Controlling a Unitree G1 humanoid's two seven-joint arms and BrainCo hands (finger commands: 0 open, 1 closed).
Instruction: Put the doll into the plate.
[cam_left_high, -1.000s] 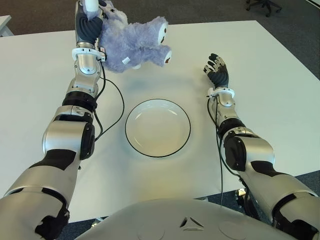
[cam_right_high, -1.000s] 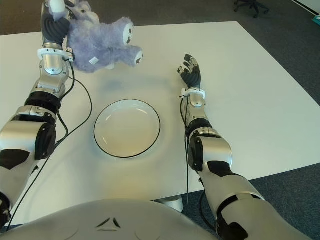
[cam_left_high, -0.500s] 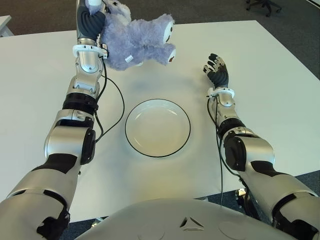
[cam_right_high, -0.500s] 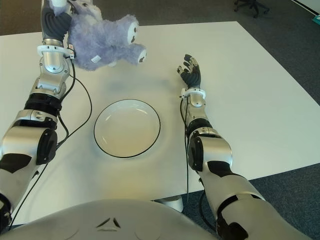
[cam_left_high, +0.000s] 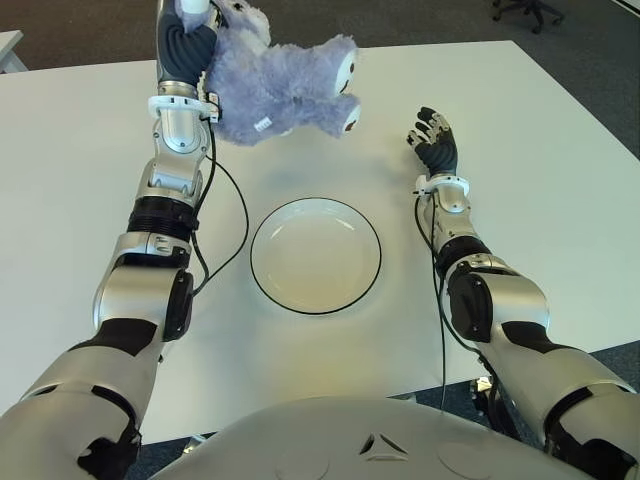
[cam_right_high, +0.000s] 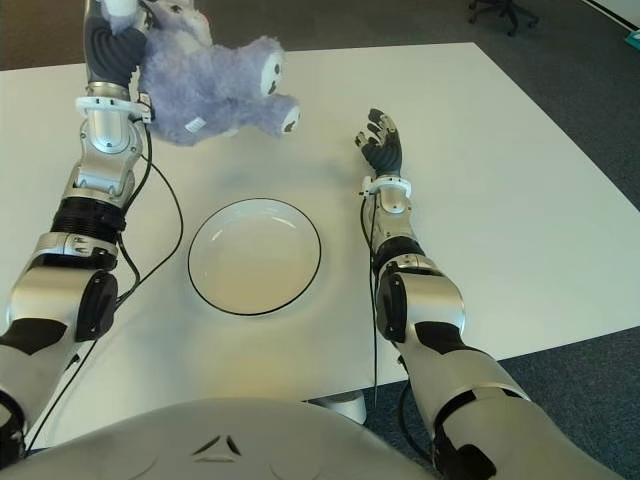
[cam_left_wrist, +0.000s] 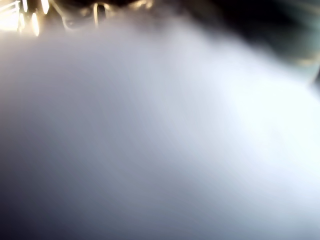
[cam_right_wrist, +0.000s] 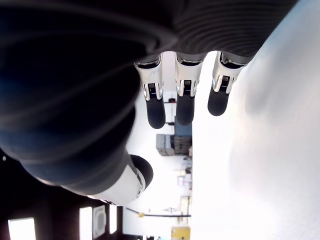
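A fluffy lavender doll (cam_left_high: 285, 90) hangs in the air above the far left of the white table (cam_left_high: 560, 200), its feet pointing right. My left hand (cam_left_high: 187, 40) is shut on its upper end. The left wrist view is filled by pale blurred fur (cam_left_wrist: 160, 130). The white plate (cam_left_high: 315, 255) with a dark rim lies on the table near the middle, nearer to me than the doll and holding nothing. My right hand (cam_left_high: 435, 140) shows to the right of the plate, fingers (cam_right_wrist: 185, 102) spread, holding nothing.
The table's far edge meets dark carpet (cam_left_high: 100, 35). An office chair base (cam_left_high: 525, 10) stands beyond the far right corner. A black cable (cam_left_high: 235, 215) hangs along my left forearm, close to the plate's left rim.
My left hand has carried the doll a little to the right and slightly higher. The right hand and plate have not moved.
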